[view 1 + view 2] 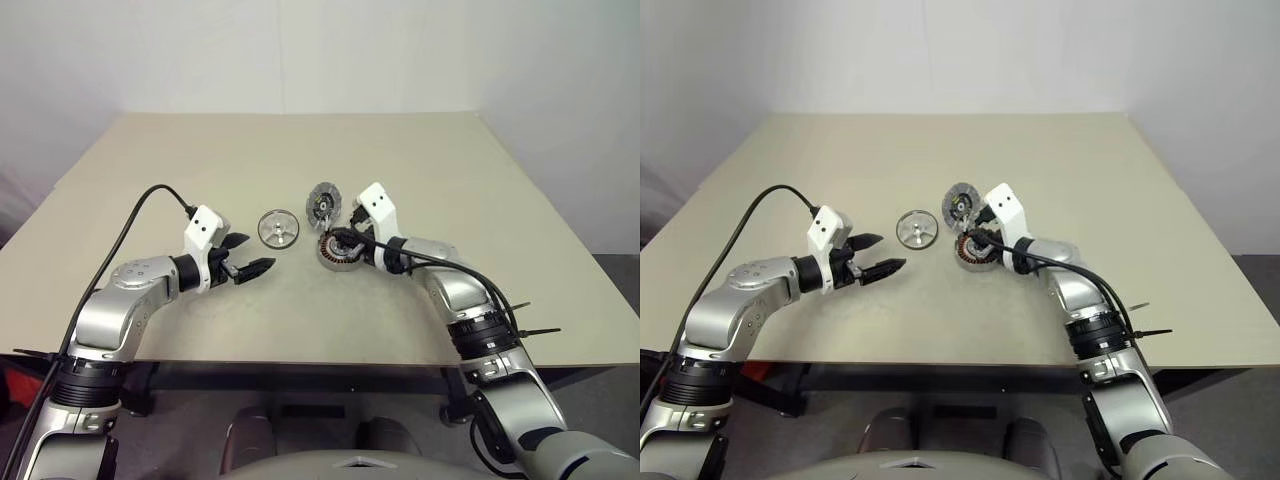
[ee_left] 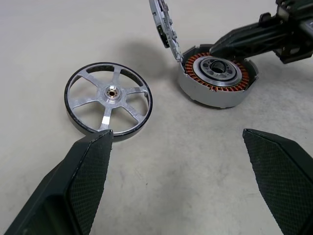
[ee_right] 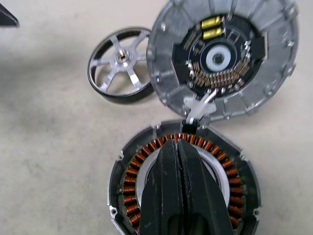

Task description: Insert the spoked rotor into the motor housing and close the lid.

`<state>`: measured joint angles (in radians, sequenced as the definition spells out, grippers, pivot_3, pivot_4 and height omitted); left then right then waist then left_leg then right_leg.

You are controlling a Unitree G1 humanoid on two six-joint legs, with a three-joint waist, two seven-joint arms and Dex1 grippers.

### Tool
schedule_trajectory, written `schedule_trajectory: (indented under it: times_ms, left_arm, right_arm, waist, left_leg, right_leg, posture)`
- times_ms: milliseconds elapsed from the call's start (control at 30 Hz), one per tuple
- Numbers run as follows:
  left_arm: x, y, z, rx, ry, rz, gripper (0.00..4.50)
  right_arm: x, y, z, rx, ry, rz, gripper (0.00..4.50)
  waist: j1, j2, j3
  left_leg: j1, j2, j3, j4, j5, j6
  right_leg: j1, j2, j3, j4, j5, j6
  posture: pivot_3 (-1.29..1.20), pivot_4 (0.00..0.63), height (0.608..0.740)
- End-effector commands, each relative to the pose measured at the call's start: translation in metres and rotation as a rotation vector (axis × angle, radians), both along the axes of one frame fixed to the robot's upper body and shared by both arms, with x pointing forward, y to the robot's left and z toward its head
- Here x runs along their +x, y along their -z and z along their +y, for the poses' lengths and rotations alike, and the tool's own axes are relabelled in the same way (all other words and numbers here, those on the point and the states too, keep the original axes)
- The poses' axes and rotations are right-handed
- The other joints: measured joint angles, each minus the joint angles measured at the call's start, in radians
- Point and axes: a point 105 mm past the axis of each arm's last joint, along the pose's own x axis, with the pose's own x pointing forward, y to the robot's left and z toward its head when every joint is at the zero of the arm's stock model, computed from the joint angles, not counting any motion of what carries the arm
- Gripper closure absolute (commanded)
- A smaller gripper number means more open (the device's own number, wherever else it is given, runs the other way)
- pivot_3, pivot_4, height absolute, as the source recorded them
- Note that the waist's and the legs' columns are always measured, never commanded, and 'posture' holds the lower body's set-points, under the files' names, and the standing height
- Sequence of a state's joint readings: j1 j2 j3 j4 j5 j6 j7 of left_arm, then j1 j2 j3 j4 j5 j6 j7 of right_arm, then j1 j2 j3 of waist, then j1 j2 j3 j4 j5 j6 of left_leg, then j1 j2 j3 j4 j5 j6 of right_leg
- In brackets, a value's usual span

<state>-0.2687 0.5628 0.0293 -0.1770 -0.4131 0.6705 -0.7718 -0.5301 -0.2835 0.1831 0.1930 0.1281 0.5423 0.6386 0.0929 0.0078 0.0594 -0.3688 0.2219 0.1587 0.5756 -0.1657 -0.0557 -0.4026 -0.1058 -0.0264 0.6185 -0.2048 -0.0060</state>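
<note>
Rotor insertion is not yet begun, we judge: the spoked rotor [image 2: 108, 103] lies flat on the worktop [image 1: 300, 150], just beside the motor housing [image 2: 218, 80], whose lid [image 3: 222, 56] stands open. Our left pincer [image 2: 181, 181] gapes wide near the rotor; the right pincer [image 3: 182, 147] rests closed over the windings, gripping nothing. Next we must grasp the rotor. No writing is legible.

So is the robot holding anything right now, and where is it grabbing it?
No. The left gripper is open beside the spoked rotor. The right gripper is shut over the motor housing, pinching nothing.
</note>
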Motion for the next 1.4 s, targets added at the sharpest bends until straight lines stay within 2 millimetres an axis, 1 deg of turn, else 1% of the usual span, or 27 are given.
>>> schedule_trajectory:
  times_ms: [33, 100, 200, 300, 467, 567, 633, 733, 867, 933, 1000, 1067, 1200, 1400]
  left_arm:
    - [0.002, -0.013, -0.001, 0.013, 0.008, -0.058, 0.00]
    - [0.002, -0.013, 0.000, 0.013, 0.007, -0.058, 0.00]
    - [0.001, -0.012, -0.001, 0.013, 0.008, -0.056, 0.00]
    - [0.000, -0.011, -0.002, 0.011, 0.010, -0.052, 0.00]
    - [0.000, -0.010, -0.002, 0.007, 0.014, -0.047, 0.00]
    - [0.000, -0.007, -0.002, 0.008, 0.011, -0.040, 0.00]
    - [0.000, -0.005, 0.000, 0.009, 0.007, -0.032, 0.00]
    - [0.001, -0.003, 0.002, 0.010, -0.005, -0.024, 0.00]
    - [0.005, 0.001, 0.006, -0.002, -0.056, -0.009, 0.00]
    - [0.018, 0.007, 0.017, -0.037, -0.175, 0.027, 0.00]
    - [0.025, 0.011, 0.022, -0.082, -0.238, 0.063, 0.00]
    - [0.027, 0.013, 0.020, -0.118, -0.260, 0.085, 0.00]
    - [0.031, 0.025, 0.020, -0.127, -0.324, 0.143, 0.00]
    - [0.040, 0.030, 0.009, -0.162, -0.337, 0.193, 0.00]
  right_arm:
    - [0.000, 0.010, 0.000, -0.026, 0.006, -0.001, 4.48]
    - [-0.001, 0.015, -0.002, -0.031, 0.013, 0.010, 4.48]
    - [-0.002, 0.013, -0.003, -0.018, 0.011, 0.002, 4.48]
    - [-0.002, 0.000, -0.001, 0.006, -0.007, -0.032, 4.48]
    - [0.002, -0.032, 0.003, 0.048, -0.015, -0.107, 4.48]
    - [0.006, -0.044, 0.002, 0.058, -0.006, -0.140, 4.48]
    - [0.008, -0.048, -0.001, 0.061, 0.001, -0.150, 4.48]
    - [0.008, -0.047, -0.003, 0.057, 0.009, -0.147, 4.48]
    - [0.009, -0.038, -0.007, 0.043, 0.028, -0.132, 4.48]
    - [0.009, -0.036, -0.008, 0.042, 0.032, -0.128, 4.48]
    - [0.009, -0.036, -0.009, 0.040, 0.035, -0.127, 4.48]
    - [0.009, -0.035, -0.012, 0.038, 0.041, -0.128, 4.48]
    - [0.010, -0.035, -0.015, 0.034, 0.051, -0.132, 4.48]
    - [0.009, -0.036, -0.017, 0.038, 0.060, -0.138, 4.48]
  waist:
    - [0.000, 0.000, 0.000]
    - [-0.001, 0.000, 0.000]
    - [-0.001, -0.001, -0.001]
    - [0.000, -0.001, -0.001]
    - [0.000, -0.001, -0.001]
    - [-0.001, -0.001, -0.001]
    - [-0.001, -0.001, -0.001]
    - [0.000, -0.001, -0.001]
    - [0.000, -0.001, -0.001]
    - [0.000, -0.001, -0.001]
    - [0.000, -0.001, -0.001]
    - [0.000, -0.002, -0.001]
    - [0.000, -0.002, -0.001]
    - [0.001, -0.002, -0.001]
  left_leg:
    - [0.000, 0.000, 0.000, 0.000, 0.000, 0.000]
    - [0.000, 0.000, 0.000, 0.000, 0.000, 0.000]
    - [0.000, 0.000, 0.000, 0.000, 0.000, 0.000]
    - [0.001, 0.000, 0.000, 0.000, 0.000, 0.000]
    - [0.000, 0.000, 0.000, 0.000, 0.000, 0.000]
    - [0.000, 0.000, 0.000, 0.000, 0.000, 0.000]
    - [0.001, 0.000, 0.000, 0.000, 0.000, 0.000]
    - [0.000, 0.000, 0.000, 0.000, 0.000, 0.000]
    - [0.000, 0.000, 0.000, 0.000, 0.000, 0.000]
    - [0.000, 0.000, 0.000, 0.000, 0.000, 0.000]
    - [0.000, 0.000, 0.000, 0.000, 0.000, 0.000]
    - [0.000, 0.000, -0.001, 0.000, 0.001, -0.001]
    - [0.000, 0.000, -0.001, 0.000, 0.001, -0.001]
    - [0.000, 0.000, -0.001, 0.000, 0.001, -0.001]
  right_leg:
    - [0.000, 0.000, 0.000, 0.000, 0.000, 0.000]
    - [0.000, 0.000, 0.000, 0.000, 0.000, 0.000]
    - [0.000, 0.000, 0.000, 0.000, 0.000, 0.000]
    - [0.000, 0.000, 0.000, 0.000, 0.000, 0.000]
    - [0.000, 0.000, 0.000, 0.001, 0.000, 0.000]
    - [0.000, 0.000, 0.000, 0.001, 0.000, 0.000]
    - [0.000, 0.000, 0.000, 0.001, 0.000, 0.000]
    - [0.000, 0.000, 0.000, 0.001, 0.000, 0.000]
    - [0.000, 0.000, 0.000, 0.001, 0.000, 0.000]
    - [0.000, 0.000, 0.000, 0.001, 0.000, 0.000]
    - [0.000, 0.000, 0.000, 0.001, 0.000, 0.000]
    - [0.000, 0.000, 0.000, 0.001, 0.000, 0.000]
    - [0.000, 0.000, 0.000, 0.001, 0.000, 0.000]
    - [0.000, 0.000, 0.000, 0.001, 0.000, 0.000]
  posture:
    - [0.00, 0.000, 0.740]
    - [0.00, 0.000, 0.740]
    - [0.00, 0.000, 0.740]
    - [0.00, 0.000, 0.740]
    - [0.00, 0.000, 0.740]
    - [0.00, 0.000, 0.740]
    - [0.00, 0.000, 0.740]
    - [0.00, 0.000, 0.740]
    - [0.00, 0.000, 0.740]
    - [0.00, 0.000, 0.740]
    - [0.00, 0.000, 0.740]
    - [0.00, 0.000, 0.740]
    - [0.00, 0.000, 0.740]
    - [0.00, 0.000, 0.740]
